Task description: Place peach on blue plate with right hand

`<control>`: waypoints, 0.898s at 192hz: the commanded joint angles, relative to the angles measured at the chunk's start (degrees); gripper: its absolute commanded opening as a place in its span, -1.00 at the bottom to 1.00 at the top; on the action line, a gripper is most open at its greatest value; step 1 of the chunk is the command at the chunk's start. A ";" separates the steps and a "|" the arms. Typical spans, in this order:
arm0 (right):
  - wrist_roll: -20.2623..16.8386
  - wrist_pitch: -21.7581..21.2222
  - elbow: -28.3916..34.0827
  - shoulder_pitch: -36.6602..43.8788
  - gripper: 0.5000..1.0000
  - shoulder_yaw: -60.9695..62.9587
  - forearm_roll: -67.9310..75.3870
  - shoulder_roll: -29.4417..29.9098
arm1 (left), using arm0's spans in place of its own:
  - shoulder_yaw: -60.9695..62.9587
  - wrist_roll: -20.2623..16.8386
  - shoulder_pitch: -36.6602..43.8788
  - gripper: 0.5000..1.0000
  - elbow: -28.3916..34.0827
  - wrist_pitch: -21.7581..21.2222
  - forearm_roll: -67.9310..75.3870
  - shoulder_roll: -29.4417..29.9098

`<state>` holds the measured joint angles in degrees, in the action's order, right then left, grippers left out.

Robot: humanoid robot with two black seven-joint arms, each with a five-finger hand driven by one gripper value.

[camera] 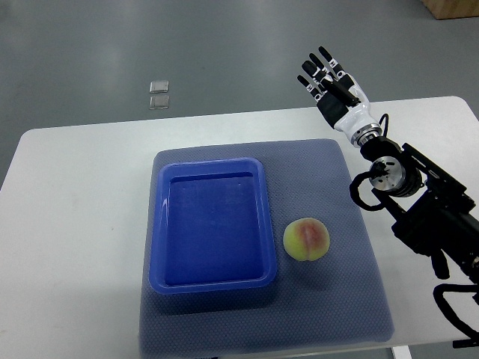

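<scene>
A white table [82, 194] fills most of the frame, with a grey-blue mat [352, 284] laid over its centre. On the mat, left of centre, the blue plate [159, 224] is seen, a rectangular tray-like dish with raised walls, nothing in it. The right arm [426, 202] is brought in from the right edge, dark links in the lower right, white wrist further up. The right hand [329, 78] is held in the upper right of the frame, past the table's far edge, fingers [310, 88] extended and spread, nothing gripped. The peach [306, 239] is found on the mat right of centre, just beside the plate's right wall, apparently not touching it. Two small clear squares [159, 94] are noted on the floor, upper left.

Risks, judged: the peach is round, so it could be nudged and rolled across the mat if the fingers are closed off-centre. A loose grasp could let it be dropped short of the plate. The plate wall could be clipped on the carry if the lift is kept too low, and the plate shifted.

Peach relative to hand: well apart, lower in the frame and slightly left of the hand. The left arm is not seen.
</scene>
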<state>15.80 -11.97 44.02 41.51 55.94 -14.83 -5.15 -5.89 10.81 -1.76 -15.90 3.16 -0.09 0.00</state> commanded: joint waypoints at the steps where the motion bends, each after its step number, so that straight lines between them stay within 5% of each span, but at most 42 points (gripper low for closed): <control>1: -0.06 0.54 5.37 1.38 0.73 -5.40 -6.70 -4.16 | 0.00 0.00 0.00 1.00 0.00 0.01 0.00 0.00; 45: -4.55 -0.34 9.07 9.38 0.73 -19.11 -22.43 -10.49 | 0.00 0.00 0.00 1.00 0.00 0.10 0.00 0.00; 58: -5.95 -1.74 11.44 18.25 0.73 -32.91 -31.49 -14.80 | 0.09 0.00 0.00 1.00 -0.09 0.10 0.00 0.00; 88: -7.27 -15.18 13.81 36.44 0.73 -53.64 -33.95 -20.60 | 0.18 0.00 0.00 1.00 -0.18 0.10 0.00 0.00; 98: -7.27 -15.19 13.82 36.45 0.73 -53.65 -33.95 -20.60 | 0.18 0.00 0.00 1.00 -0.18 0.10 0.00 0.00; 99: -9.36 -20.24 16.25 41.49 0.73 -58.96 -34.04 -21.82 | 0.18 0.00 0.00 1.00 -0.18 0.10 0.00 0.00; 105: -11.66 -22.92 18.38 44.61 0.73 -61.91 -34.04 -22.80 | 0.35 0.00 0.00 1.00 -0.18 0.18 0.00 0.00; 121: -13.86 -23.03 20.93 47.61 0.73 -64.02 -33.95 -23.68 | 0.35 0.00 0.00 1.00 -0.18 0.10 0.00 0.00; 122: -16.82 -23.03 25.46 51.87 0.73 -67.24 -33.95 -24.81 | 0.44 0.00 0.00 1.00 -0.18 0.18 0.00 0.00; 130: -18.26 -23.03 28.40 54.37 0.73 -69.91 -33.86 -25.35 | 0.44 0.00 -0.09 1.00 -0.18 0.18 0.00 0.00; 172: -19.05 -23.03 35.96 61.76 0.73 -77.21 -33.77 -27.37 | 0.62 0.09 -0.09 1.00 -0.71 0.27 0.00 0.00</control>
<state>-3.05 -34.99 77.59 101.28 -19.20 -48.70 -31.41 -5.36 10.81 -1.84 -16.36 3.41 -0.08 0.00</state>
